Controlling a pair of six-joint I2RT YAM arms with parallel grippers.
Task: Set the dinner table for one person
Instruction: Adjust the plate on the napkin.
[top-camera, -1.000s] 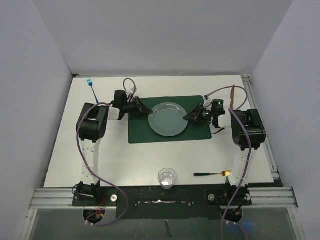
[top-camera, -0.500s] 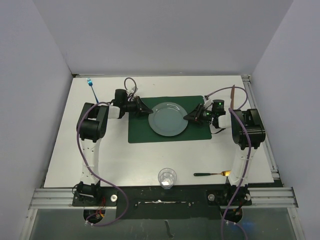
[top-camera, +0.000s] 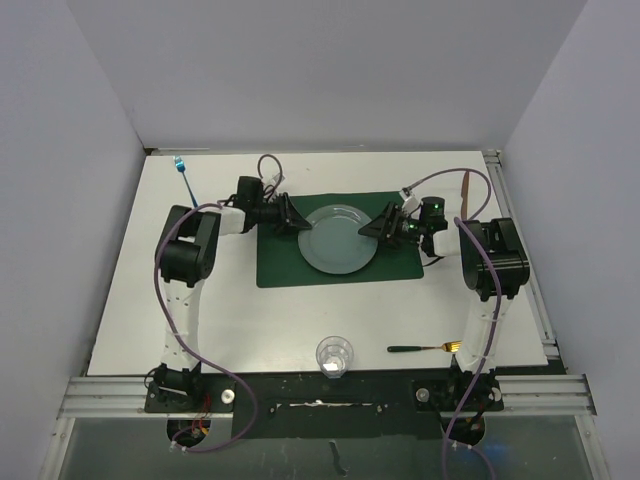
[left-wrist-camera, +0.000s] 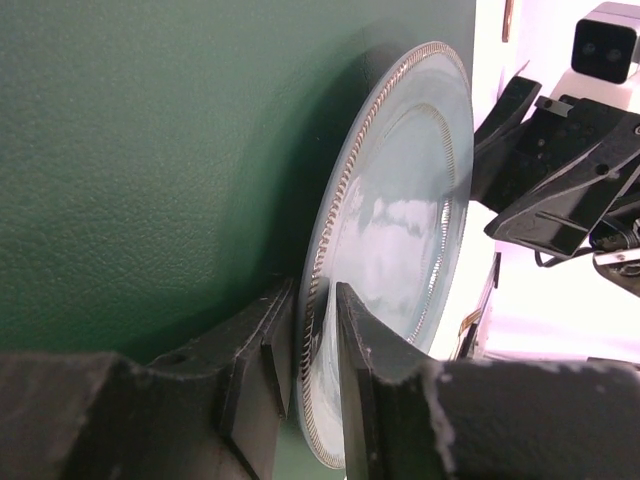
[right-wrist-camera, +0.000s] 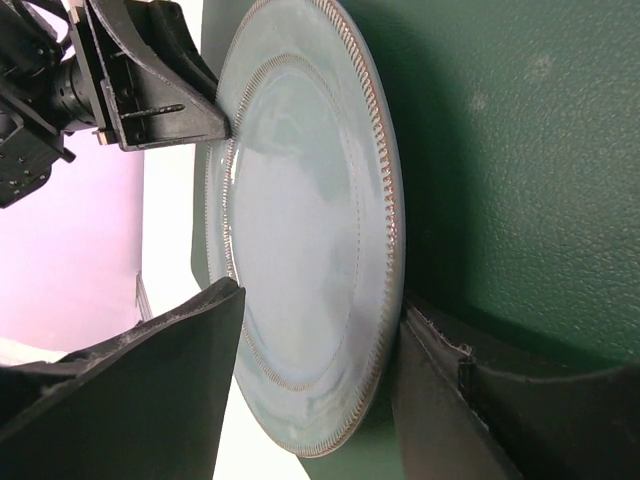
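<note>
Top external shows the white bench (top-camera: 250, 320) spread wide under both arms, with a dark green placemat (top-camera: 290, 265) toward its far middle and a pale blue plate (top-camera: 338, 238) on that mat. The left pincer (top-camera: 292, 218) is at the plate's left rim and the right pincer (top-camera: 372, 228) at its right rim. In the left wrist view its fingers (left-wrist-camera: 365, 350) are slightly open around the beaded edge, one above and one below. The right wrist view shows the other pincer released, its jaws straddling the rim with space to spare. The lack of a hold on either edge is the weak point. If the left arm rises alone, the plate would likely tip and slide out. If the right lower finger catches the mat while closing, it could drag the mat askew. A fork (top-camera: 425, 348) and a glass (top-camera: 335, 355) wait near the front
</note>
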